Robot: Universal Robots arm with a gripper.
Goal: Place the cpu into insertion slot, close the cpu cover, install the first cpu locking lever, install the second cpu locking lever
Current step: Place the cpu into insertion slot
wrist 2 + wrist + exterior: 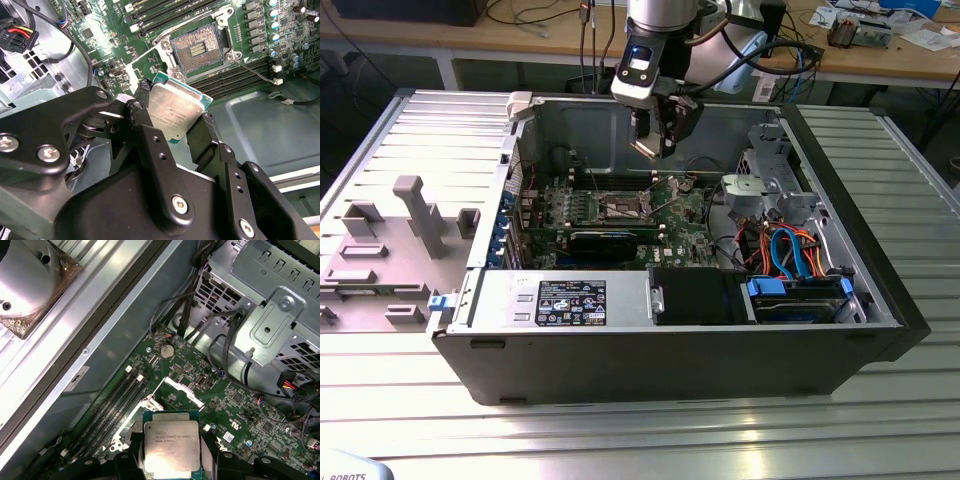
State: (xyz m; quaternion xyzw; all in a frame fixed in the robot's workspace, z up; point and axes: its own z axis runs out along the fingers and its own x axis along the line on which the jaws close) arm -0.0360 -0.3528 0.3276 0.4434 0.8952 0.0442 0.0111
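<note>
The claw (174, 116) is clamped on the cpu (176, 102) by two opposite edges and holds it in the air inside the case (650, 365), above the green board (112, 67), near the insertion slot (197, 47) but clear of it. The slot lies bare, its dark contact field showing, and the cpu cover (184, 391) seems to stand raised beside it. By that, the first step is under way with the cpu not yet seated, and the three steps after it are untouched.
</note>
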